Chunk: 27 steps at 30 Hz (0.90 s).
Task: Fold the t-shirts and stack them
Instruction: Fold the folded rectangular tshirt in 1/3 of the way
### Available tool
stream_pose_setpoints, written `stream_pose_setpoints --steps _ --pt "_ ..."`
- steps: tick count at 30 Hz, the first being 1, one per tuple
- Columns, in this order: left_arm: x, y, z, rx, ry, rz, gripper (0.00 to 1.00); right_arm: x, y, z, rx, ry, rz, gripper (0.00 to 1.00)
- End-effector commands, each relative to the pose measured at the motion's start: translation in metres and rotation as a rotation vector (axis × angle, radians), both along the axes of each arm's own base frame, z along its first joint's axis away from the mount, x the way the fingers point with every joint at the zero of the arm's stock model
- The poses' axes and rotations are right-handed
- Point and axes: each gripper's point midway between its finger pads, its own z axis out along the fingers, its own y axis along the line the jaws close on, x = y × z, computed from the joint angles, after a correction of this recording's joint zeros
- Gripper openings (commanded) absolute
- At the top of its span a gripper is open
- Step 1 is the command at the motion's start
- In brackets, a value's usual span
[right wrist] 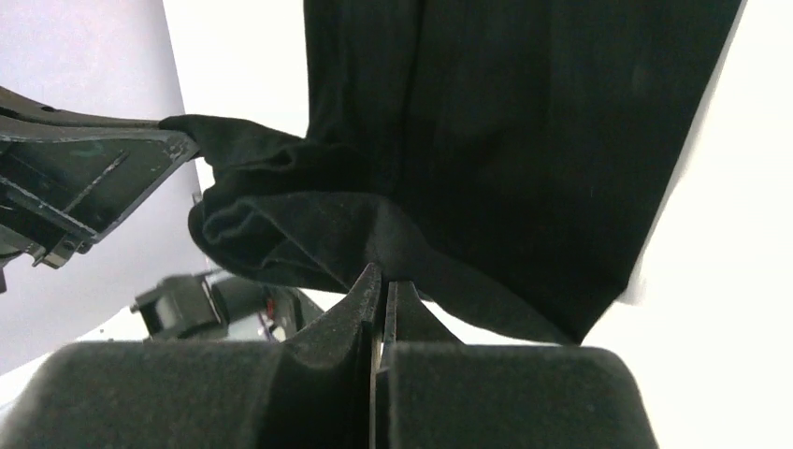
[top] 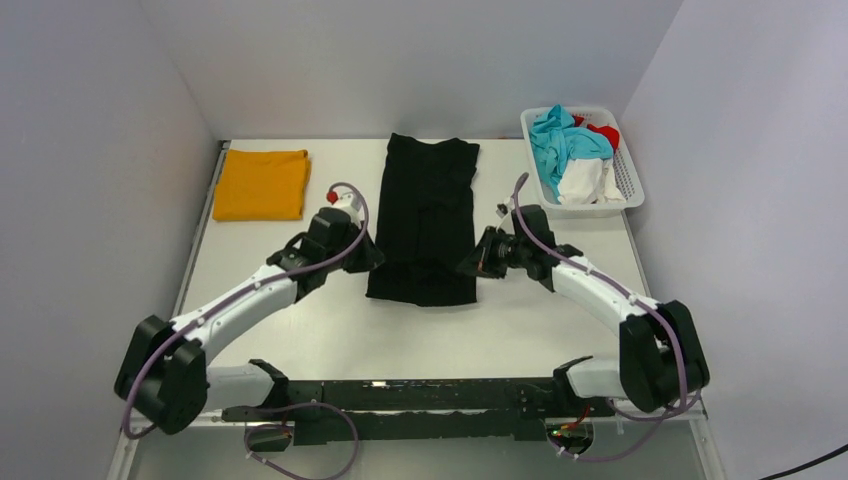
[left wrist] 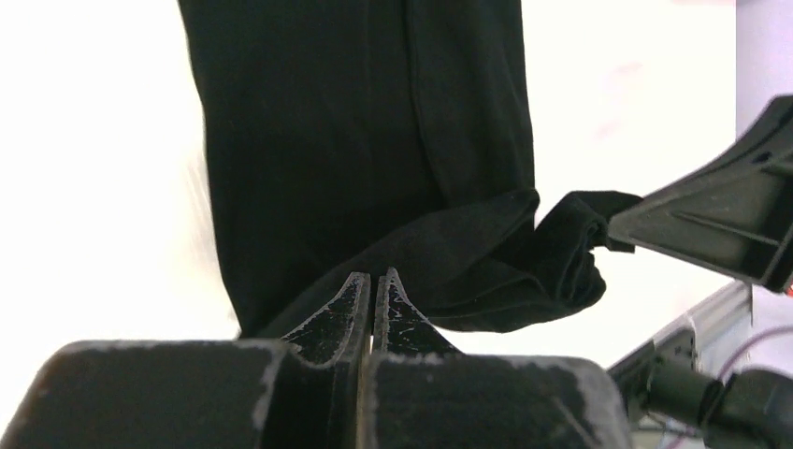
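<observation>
I can read no text, label, brand or number in any view: nothing on the black shirt (top: 425, 215), the orange shirt (top: 260, 183) or the basket (top: 628, 180).

— What do the arms look like?
— Left arm (top: 240, 295) and right arm (top: 598, 288): white links, chunky black joints, purple cables (top: 362, 205) looping alongside.
— And the left gripper (left wrist: 374, 278)?
— Black wedge-shaped fingers (left wrist: 329, 323), edges scuffed grey.
</observation>
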Motion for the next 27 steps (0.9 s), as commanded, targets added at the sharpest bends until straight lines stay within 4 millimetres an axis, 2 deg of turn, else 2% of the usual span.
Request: stream_pose_setpoints --steps 1,5,9,15,22,27 --pt "0.055 0.0 0.034 -0.017 -0.125 0.027 0.0 0.066 -0.002 0.037 0.001 -0.188 -0.063 0.0" --pt "0.094 0.008 0.044 0.004 -0.156 0.062 0.0 0.098 -0.012 0.04 -0.026 -0.206 -0.119 0.0" --pt "0.126 0.005 0.043 0.01 -0.163 0.047 0.0 0.129 -0.019 0.045 -0.03 -0.242 -0.151 0.0" --pt "0.166 0.0 0.033 0.014 -0.154 0.009 0.0 0.164 -0.02 0.033 -0.035 -0.236 -0.144 0.0" --pt "0.198 0.0 0.013 0.019 -0.124 -0.009 0.0 0.198 -0.029 0.015 -0.058 -0.219 -0.153 0.0" --pt "0.211 0.003 -0.007 0.019 -0.069 -0.012 0.0 0.213 -0.034 -0.006 -0.055 -0.176 -0.161 0.0"
